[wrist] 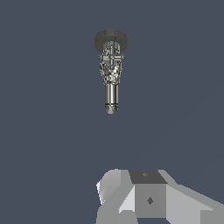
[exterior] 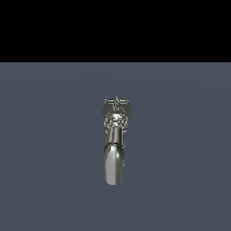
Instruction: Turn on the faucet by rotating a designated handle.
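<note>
A plain grey-blue bench [exterior: 45, 158] carries a chrome faucet [exterior: 115, 135], which stands alone near the middle of it.

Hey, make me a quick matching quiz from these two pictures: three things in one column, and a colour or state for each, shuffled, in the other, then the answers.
Column one:
1. faucet
2. floor
3. pincer

Column two:
A. flat dark blue-grey surface
B. pale grey and blocky, apart from everything else, seen only in the wrist view
C. shiny chrome metal, with a spout and a knobbly handle part nearer its base

Pairs: 1-C, 2-A, 3-B. Whether the pincer is open or shut cannot be told, as its fingertips are out of frame.
</note>
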You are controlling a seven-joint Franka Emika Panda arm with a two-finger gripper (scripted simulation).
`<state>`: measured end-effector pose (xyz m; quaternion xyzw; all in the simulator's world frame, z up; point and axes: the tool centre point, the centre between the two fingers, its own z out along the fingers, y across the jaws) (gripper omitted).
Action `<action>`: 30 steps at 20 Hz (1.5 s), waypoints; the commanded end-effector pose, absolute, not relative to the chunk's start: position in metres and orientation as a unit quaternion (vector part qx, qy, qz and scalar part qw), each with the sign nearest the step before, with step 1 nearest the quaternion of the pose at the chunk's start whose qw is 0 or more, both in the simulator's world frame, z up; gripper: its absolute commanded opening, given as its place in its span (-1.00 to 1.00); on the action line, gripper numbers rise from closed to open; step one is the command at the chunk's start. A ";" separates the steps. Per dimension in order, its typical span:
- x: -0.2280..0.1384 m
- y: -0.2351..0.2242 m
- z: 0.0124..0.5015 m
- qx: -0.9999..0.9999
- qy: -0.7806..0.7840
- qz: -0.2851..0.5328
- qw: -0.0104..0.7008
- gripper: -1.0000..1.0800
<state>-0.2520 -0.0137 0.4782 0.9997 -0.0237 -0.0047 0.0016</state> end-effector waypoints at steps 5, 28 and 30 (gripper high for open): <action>-0.230 -0.024 0.383 0.994 -0.065 -0.082 -0.016 -0.11; -0.066 -0.133 0.178 0.915 -0.400 -0.028 -0.048 0.53; -0.056 -0.150 0.177 0.929 -0.370 -0.011 -0.020 -0.66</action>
